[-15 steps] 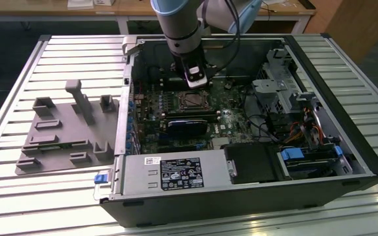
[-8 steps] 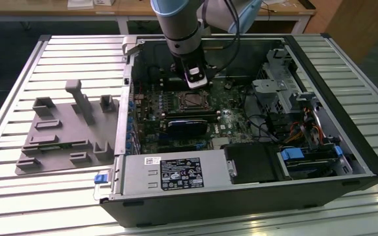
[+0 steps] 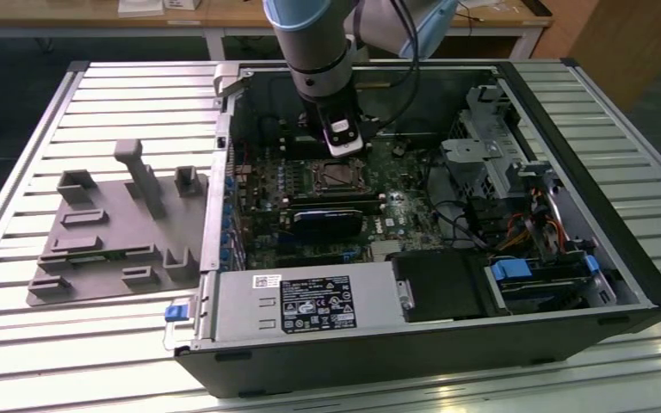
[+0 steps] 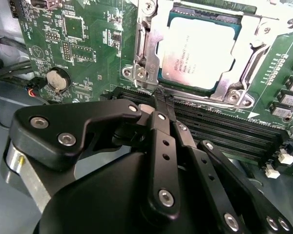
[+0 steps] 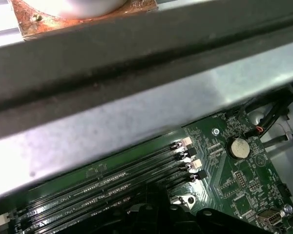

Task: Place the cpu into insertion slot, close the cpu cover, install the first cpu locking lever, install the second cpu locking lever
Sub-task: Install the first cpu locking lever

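Cpu sits in the insertion slot, with the cpu cover down over it. Gripper fingers are pressed together, tip at the cover's edge beside the memory slots. Push slowly and squarely; a slip likely scrapes the green board.

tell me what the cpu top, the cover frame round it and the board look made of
The cpu top: dull silver-grey metal, going by its flat matte sheen. The cpu cover: brighter bare metal, probably stamped steel, with shiny edges and glare. The circuit board: green laminate, likely fibreglass, under a slightly glossy coat. The exact alloys cannot be told by look.
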{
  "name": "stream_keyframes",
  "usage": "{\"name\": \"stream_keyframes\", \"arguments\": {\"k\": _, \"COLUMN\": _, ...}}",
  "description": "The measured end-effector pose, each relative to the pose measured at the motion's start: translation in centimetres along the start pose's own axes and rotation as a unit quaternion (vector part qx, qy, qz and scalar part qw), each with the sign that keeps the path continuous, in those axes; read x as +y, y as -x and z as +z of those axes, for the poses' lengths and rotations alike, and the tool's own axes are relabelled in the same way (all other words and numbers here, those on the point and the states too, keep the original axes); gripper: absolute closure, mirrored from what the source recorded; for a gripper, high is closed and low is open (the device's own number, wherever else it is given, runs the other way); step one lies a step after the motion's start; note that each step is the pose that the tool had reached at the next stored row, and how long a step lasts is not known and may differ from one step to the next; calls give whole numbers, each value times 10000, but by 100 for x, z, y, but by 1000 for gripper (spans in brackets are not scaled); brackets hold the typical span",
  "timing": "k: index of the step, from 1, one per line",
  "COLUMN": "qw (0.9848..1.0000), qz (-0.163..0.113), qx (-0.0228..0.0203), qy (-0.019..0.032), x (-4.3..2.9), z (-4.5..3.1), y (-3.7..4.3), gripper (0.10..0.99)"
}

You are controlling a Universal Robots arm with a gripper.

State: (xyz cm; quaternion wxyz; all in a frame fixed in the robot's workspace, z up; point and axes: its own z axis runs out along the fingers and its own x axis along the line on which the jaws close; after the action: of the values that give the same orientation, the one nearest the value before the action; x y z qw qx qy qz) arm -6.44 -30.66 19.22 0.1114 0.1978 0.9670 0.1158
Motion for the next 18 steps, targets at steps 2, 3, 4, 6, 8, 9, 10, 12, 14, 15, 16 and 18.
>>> {"name": "stream_keyframes", "arguments": {"k": 2, "qw": 10000, "qz": -7, "qx": 0, "qy": -4, "x": -4, "z": 3, "y": 0, "gripper": 984}}
{"name": "stream_keyframes", "arguments": {"k": 3, "qw": 10000, "qz": -12, "qx": 0, "qy": -5, "x": -6, "z": 6, "y": 1, "gripper": 984}}
{"name": "stream_keyframes", "arguments": {"k": 4, "qw": 10000, "qz": -15, "qx": 0, "qy": -6, "x": -8, "z": 9, "y": 1, "gripper": 984}}
{"name": "stream_keyframes", "arguments": {"k": 6, "qw": 10000, "qz": -22, "qx": 0, "qy": -8, "x": -12, "z": 13, "y": 1, "gripper": 984}}
{"name": "stream_keyframes", "arguments": {"k": 8, "qw": 10000, "qz": -26, "qx": 1, "qy": -9, "x": -14, "z": 16, "y": 1, "gripper": 984}}
{"name": "stream_keyframes", "arguments": {"k": 9, "qw": 10000, "qz": -27, "qx": 1, "qy": -9, "x": -15, "z": 17, "y": 1, "gripper": 984}}
{"name": "stream_keyframes", "arguments": {"k": 10, "qw": 10000, "qz": -28, "qx": 2, "qy": -9, "x": -16, "z": 17, "y": 1, "gripper": 984}}
{"name": "stream_keyframes", "arguments": {"k": 12, "qw": 10000, "qz": -30, "qx": 2, "qy": -8, "x": -17, "z": 18, "y": 2, "gripper": 984}}
{"name": "stream_keyframes", "arguments": {"k": 14, "qw": 10000, "qz": -31, "qx": 3, "qy": -6, "x": -17, "z": 18, "y": 2, "gripper": 984}}
{"name": "stream_keyframes", "arguments": {"k": 15, "qw": 10000, "qz": -29, "qx": 5, "qy": -3, "x": -18, "z": 18, "y": 2, "gripper": 984}}
{"name": "stream_keyframes", "arguments": {"k": 16, "qw": 10000, "qz": -28, "qx": 6, "qy": 2, "x": -17, "z": 18, "y": 2, "gripper": 984}}
{"name": "stream_keyframes", "arguments": {"k": 18, "qw": 10000, "qz": -27, "qx": 7, "qy": 6, "x": -17, "z": 18, "y": 2, "gripper": 984}}
